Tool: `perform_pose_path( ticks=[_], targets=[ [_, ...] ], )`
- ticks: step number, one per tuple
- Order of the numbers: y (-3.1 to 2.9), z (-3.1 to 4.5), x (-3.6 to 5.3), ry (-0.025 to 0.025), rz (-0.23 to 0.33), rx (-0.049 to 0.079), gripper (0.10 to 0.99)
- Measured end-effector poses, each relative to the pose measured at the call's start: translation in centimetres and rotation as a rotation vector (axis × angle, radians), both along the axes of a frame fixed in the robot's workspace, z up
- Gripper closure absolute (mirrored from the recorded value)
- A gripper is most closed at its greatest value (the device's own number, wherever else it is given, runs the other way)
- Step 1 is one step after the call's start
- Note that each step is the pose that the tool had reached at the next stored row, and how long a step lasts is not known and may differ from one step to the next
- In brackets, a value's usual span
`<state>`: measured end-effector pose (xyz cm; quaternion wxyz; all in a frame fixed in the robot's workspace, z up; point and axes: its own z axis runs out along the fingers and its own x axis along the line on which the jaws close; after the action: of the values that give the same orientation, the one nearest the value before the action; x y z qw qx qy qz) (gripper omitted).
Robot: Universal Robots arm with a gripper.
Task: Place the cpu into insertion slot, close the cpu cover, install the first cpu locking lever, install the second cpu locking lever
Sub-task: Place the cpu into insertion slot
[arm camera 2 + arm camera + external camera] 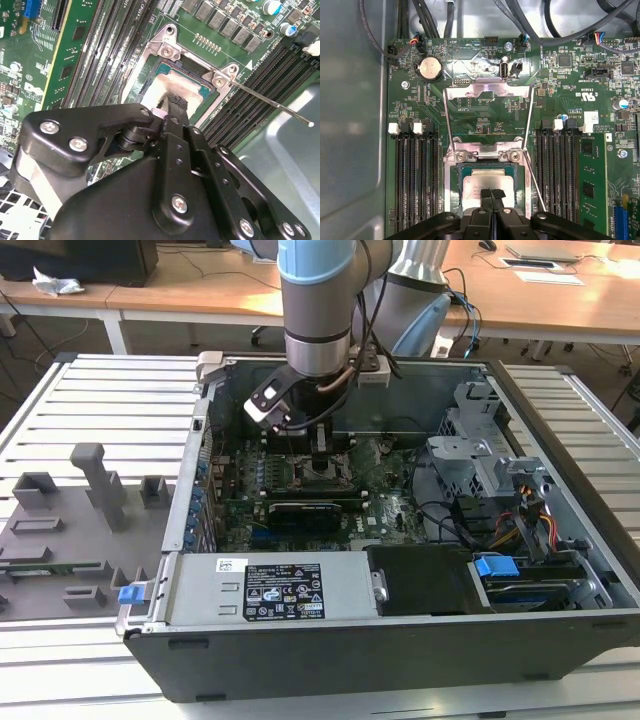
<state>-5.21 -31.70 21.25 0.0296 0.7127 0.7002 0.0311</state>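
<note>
I am reaching down into the open dark-grey computer case [350, 665], and my black two-fingered gripper [491, 191] is hanging directly over the socket. My fingers are sitting pressed together with nothing clamped between them. Their tips are pointing at the middle of the cpu [487, 177], a small flat square chip with a pale beige-pink face. I cannot tell whether they are touching it.

The cpu is lying flat inside the insertion slot [456, 185], the square dark-bordered socket on the green circuit board [485, 122], between banks of long black memory slots [415, 180]. The cpu cover [487, 91], a thin silvery metal frame with a large square window, is standing flipped open beyond the slot, away from my gripper. A thin metal lever rod [270, 102] is sticking out loose beside the socket.
</note>
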Motion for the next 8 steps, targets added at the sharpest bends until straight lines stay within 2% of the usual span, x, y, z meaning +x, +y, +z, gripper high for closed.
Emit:
perform_pose_path(
  ticks=[8],
  targets=[
    [-0.01, -0.55, 0.04, 0.0016, -0.019, 0.001, 0.980]
  ],
)
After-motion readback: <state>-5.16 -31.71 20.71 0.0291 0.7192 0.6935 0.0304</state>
